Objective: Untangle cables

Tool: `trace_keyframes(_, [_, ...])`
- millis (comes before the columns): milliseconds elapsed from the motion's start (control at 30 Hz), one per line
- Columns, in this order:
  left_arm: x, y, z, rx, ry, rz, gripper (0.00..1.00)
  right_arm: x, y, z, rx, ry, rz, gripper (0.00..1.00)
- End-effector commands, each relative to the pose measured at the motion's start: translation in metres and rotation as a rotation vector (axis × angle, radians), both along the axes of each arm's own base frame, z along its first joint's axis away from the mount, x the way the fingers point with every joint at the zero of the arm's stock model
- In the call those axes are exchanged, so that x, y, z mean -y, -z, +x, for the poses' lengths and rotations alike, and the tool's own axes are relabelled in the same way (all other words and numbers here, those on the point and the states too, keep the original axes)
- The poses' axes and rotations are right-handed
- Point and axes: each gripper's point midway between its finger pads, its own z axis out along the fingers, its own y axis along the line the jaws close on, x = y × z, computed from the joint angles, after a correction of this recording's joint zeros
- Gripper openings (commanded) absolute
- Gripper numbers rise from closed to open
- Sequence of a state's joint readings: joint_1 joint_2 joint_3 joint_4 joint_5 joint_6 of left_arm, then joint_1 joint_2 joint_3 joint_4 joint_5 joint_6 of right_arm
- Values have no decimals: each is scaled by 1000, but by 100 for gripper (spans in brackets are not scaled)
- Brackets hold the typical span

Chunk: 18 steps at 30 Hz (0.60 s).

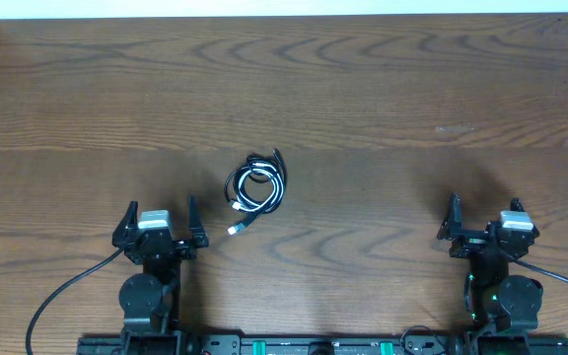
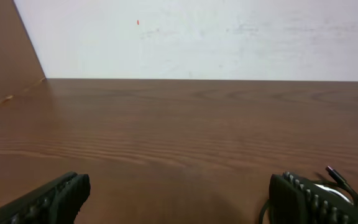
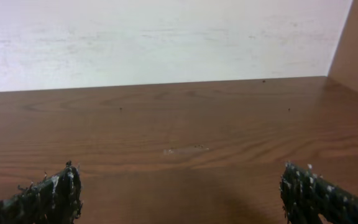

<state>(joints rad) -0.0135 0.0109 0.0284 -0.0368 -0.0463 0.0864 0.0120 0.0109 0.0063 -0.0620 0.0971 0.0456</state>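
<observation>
Cables on a wooden table [image 1: 383, 108]: a small coil of cables [image 1: 255, 187] lies just beyond and to the right of the left gripper [image 1: 161, 205], whose jaws stand spread wide and empty. The right gripper [image 1: 485, 203], likewise spread with nothing between its fingers, sits well apart to the right. The black cable [image 1: 276, 163] and white cable [image 1: 243, 219] are wound together in one loose ring, with a white plug [image 1: 235, 230] trailing toward the near side.

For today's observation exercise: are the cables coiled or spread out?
Coiled: the cables lie looped together in one small bundle.
</observation>
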Motion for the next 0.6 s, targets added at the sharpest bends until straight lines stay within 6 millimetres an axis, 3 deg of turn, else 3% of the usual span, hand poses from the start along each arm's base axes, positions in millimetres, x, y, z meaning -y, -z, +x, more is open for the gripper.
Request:
trace_keyframes(0, [-8,0,1,23,-44,37,98,-2,0,0,2,-9,13,99])
trace_keyframes(33, [0,-23,2,116,1,31,98,-2,0,0,2,-9,13,99])
trace_keyframes(233, [27,-90,-8,344,158,-3,98,-2,0,0,2,-9,13,99])
trace_keyframes(467, [31,-151,-31,358,195,-168,98,-2,0,0,2,-9,13,99])
trace_keyframes(567, [31,-166,-37,309,191,-179,98,-2,0,0,2,-9,13,99])
